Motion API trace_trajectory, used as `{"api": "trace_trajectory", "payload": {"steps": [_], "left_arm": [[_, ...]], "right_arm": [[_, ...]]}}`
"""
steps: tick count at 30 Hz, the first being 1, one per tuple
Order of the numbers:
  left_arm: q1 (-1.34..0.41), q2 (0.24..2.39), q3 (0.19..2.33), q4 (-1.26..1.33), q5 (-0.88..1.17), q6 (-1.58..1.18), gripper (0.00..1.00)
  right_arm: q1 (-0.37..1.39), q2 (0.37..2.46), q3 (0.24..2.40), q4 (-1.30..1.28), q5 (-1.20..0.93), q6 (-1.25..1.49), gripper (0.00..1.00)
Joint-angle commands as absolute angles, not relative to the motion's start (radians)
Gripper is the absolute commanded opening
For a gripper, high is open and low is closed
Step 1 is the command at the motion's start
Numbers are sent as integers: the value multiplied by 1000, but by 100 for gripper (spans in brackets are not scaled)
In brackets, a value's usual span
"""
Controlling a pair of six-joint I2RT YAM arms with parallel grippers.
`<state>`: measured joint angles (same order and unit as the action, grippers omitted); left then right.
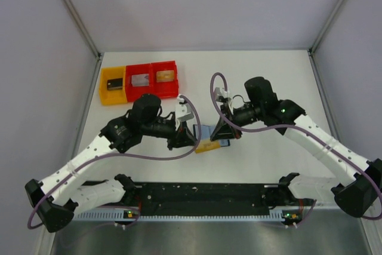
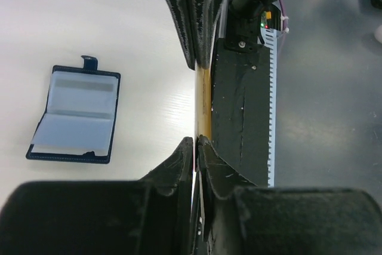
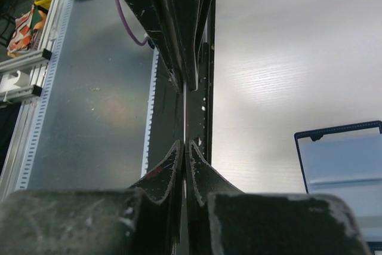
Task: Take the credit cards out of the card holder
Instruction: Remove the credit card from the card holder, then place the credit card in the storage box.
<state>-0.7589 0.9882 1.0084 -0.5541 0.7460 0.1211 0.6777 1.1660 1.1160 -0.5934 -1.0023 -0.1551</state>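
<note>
Clamping a yellow card (image 2: 203,106) in our left gripper (image 2: 196,141), we have our right gripper (image 3: 185,143) clenched nearby, on what we cannot tell; the holder (image 2: 74,114) lies open on the table (image 1: 268,82).

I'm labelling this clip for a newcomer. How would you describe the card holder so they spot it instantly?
On the white table, look between the left gripper and the right gripper, nearer than the red and yellow bins. The card holder lies open there: a small dark navy wallet with pale blue inner faces, unlike the yellow card near it.
</note>
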Motion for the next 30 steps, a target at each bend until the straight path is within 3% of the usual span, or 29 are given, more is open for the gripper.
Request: {"api": "trace_trajectory", "payload": {"steps": [1,3,5,6,8,16,20,23,26,30], "left_arm": [[-758,947,999,-390,622,-24,23],[-758,928,950,-281,528,-133,45],[-758,898,881,-163,447,-249,60],[-758,884,841,-94,395,-324,67],[-758,847,758,50,323,-452,71],[-767,813,496,481,129,-868,72],[-779,859,503,508,129,-896,70],[-784,900,514,547,137,-916,65],[-785,933,520,575,129,-934,54],[-787,962,520,590,104,-969,51]], "right_arm": [[684,1141,1170,-575,-939,-95,0],[672,1132,1155,-531,-873,-25,0],[647,1111,1109,-430,-812,149,0],[631,1097,1080,-370,-786,235,0],[603,1059,1004,-232,-688,403,0],[586,934,677,383,-467,946,0],[591,945,571,592,-408,1100,0],[600,953,540,649,-387,1149,0],[601,953,522,681,-371,1166,0],[601,953,491,733,-354,1203,0]]}}
